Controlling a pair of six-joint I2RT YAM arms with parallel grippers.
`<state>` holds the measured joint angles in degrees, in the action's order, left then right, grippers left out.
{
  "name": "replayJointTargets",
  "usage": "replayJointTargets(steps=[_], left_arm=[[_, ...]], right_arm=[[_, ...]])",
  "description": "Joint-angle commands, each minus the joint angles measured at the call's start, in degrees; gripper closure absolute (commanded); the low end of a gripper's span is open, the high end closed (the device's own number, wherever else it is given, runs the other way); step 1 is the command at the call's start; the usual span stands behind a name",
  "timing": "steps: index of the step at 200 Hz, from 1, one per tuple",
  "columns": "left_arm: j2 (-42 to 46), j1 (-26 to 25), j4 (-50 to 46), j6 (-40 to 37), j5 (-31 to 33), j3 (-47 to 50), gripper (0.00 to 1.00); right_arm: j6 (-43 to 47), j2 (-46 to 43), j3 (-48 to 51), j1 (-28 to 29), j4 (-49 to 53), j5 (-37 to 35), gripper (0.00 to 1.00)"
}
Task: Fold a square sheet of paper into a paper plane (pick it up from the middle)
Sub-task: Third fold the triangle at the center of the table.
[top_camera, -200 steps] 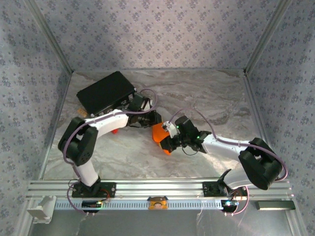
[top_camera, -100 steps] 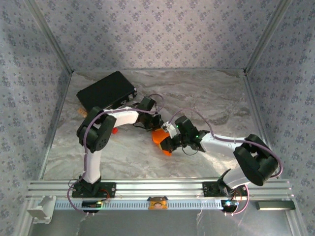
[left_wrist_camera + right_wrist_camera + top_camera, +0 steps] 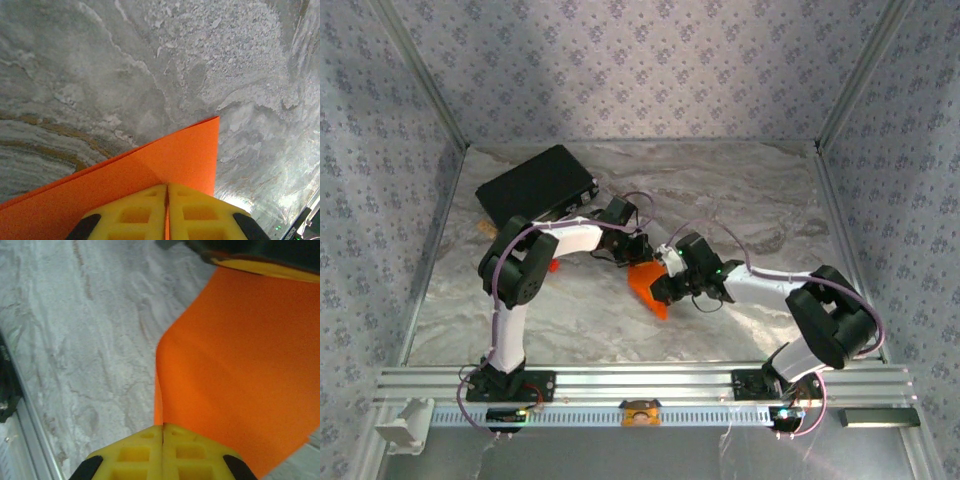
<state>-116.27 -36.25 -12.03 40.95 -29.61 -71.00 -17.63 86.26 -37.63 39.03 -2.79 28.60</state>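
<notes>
From above, you have the orange paper (image 3: 647, 284) pinched between both grippers over the middle of the table (image 3: 740, 190), a little nearer the near edge than the far one. Your left gripper (image 3: 638, 256) comes onto it from the far-left side and your right gripper (image 3: 666, 283) from the right; the two sit just beside each other. A black case (image 3: 536, 185) lies in the far-left corner, and a small red block (image 3: 553, 266) shows beside the left arm.

In the left wrist view, your left gripper (image 3: 167, 189) has its yellow fingers pressed together on the paper (image 3: 170, 155). A crease runs through the paper and one sharp corner points away over the marbled table (image 3: 125, 60).

In the right wrist view, your right gripper (image 3: 163, 429) is likewise clamped on the paper's (image 3: 240, 365) edge, fingers meeting with no gap. The paper curves up and away toward the left gripper's finger (image 3: 265, 267) at the top, with the table (image 3: 75, 315) below on the left.
</notes>
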Motion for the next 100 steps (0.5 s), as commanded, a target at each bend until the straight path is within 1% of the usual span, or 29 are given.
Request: replayJointTargets(steps=[1,32,100], left_arm=[[-1.6,0.0,-2.6,-1.0,1.0,0.5,0.91],[-1.0,0.0,-2.6,-0.8,0.9,0.3,0.91],[-0.2,0.0,-2.0,-0.2,0.7,0.7,0.91]], right_arm=[[0.0,1.1,-2.1,-0.8,3.1,-3.7,1.00],[0.1,2.4,-2.9,-1.1,3.8,-6.2,1.00],[0.8,4.7,-4.8,-1.2,4.8,-6.3,1.00]])
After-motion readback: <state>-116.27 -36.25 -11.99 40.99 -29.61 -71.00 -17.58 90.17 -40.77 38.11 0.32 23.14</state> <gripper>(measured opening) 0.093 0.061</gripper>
